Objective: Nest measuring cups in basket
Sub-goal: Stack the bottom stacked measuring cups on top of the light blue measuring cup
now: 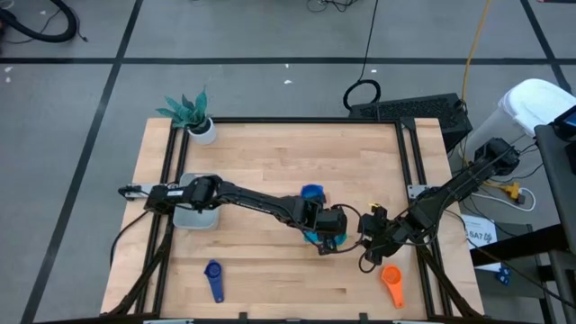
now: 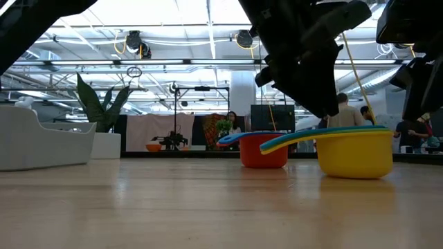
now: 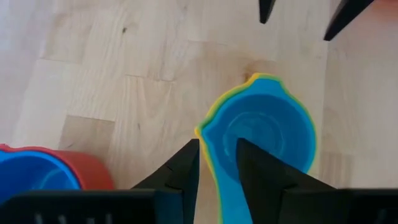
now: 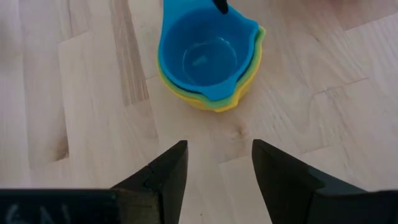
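Light blue on green on yellow: the nested cup stack [image 4: 208, 62] sits on the wooden table [image 1: 270, 153], centre-right in the high view. Left gripper [image 3: 217, 165] hovers above the stack, fingers slightly parted, not clearly clamped. Right gripper [image 4: 217, 168] waits just beside it, fingers spread, holding nothing. Red cup with a blue one inside [image 2: 263, 149] stands close behind. Basket [image 1: 193, 216] lies at left, under the left arm.

We see a potted plant [image 1: 191, 115] at the wooden table's [image 1: 270, 153] far left corner, a keyboard [image 1: 409, 110] beyond its far edge.
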